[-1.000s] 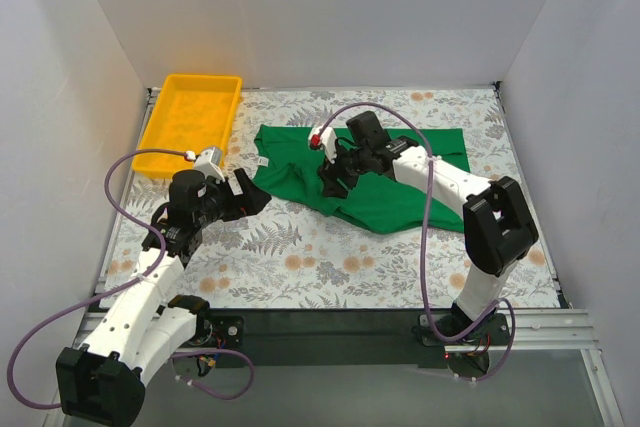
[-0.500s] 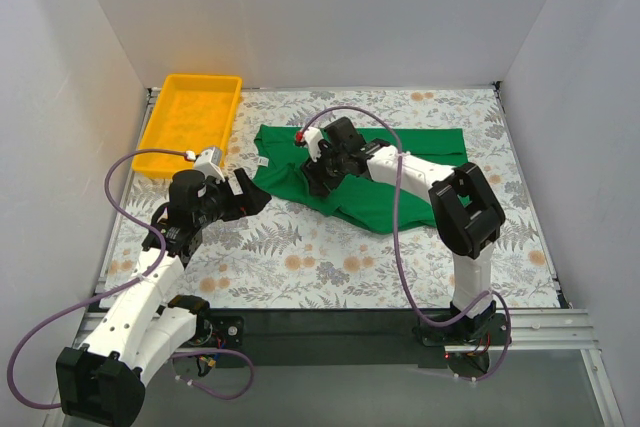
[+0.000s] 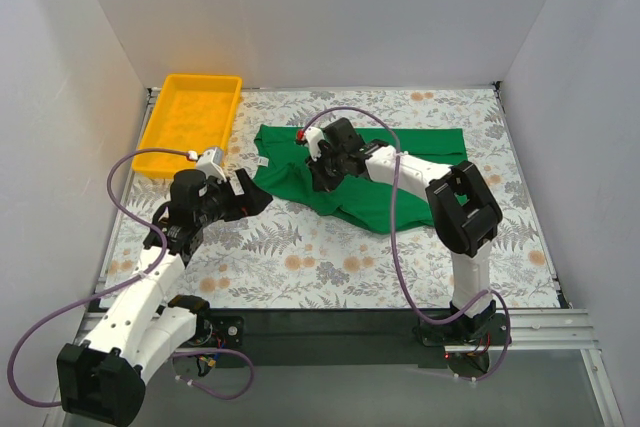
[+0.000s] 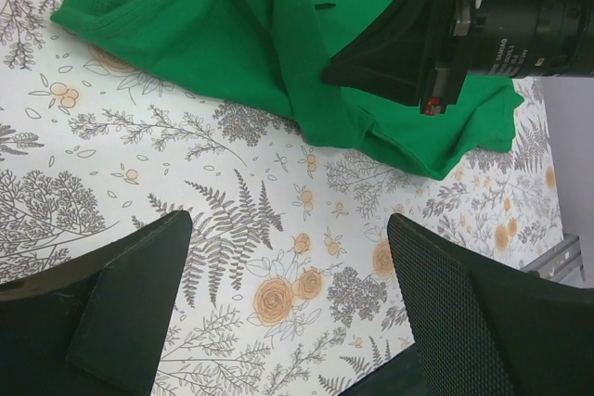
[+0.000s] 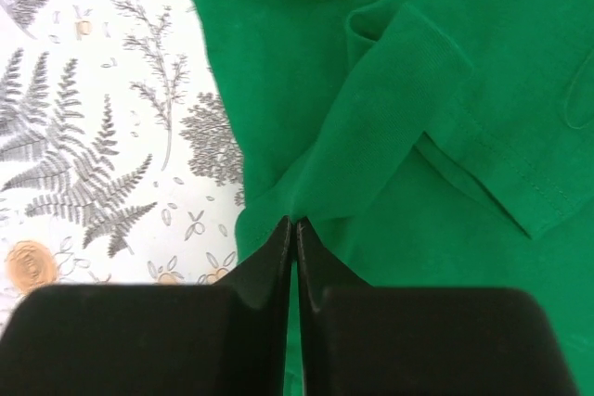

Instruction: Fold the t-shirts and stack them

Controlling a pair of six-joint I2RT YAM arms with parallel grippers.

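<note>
Now the right gripper [image 5: 295, 225] has slid left across the green t-shirt [image 3: 385, 205] and pinched shut on a ridge of cloth at its near-left edge (green bunched at the fingertips). The shirt lies spread on the table [image 3: 300, 262], not yet folded, so I'd say a fold can begin. The left gripper [image 3: 248, 194] hangs open beside the sleeve.

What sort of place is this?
Probably a robot test booth: plain white walls around a floral table, a left arm and right arm bolted at its edge, a green t-shirt lying on it.
</note>
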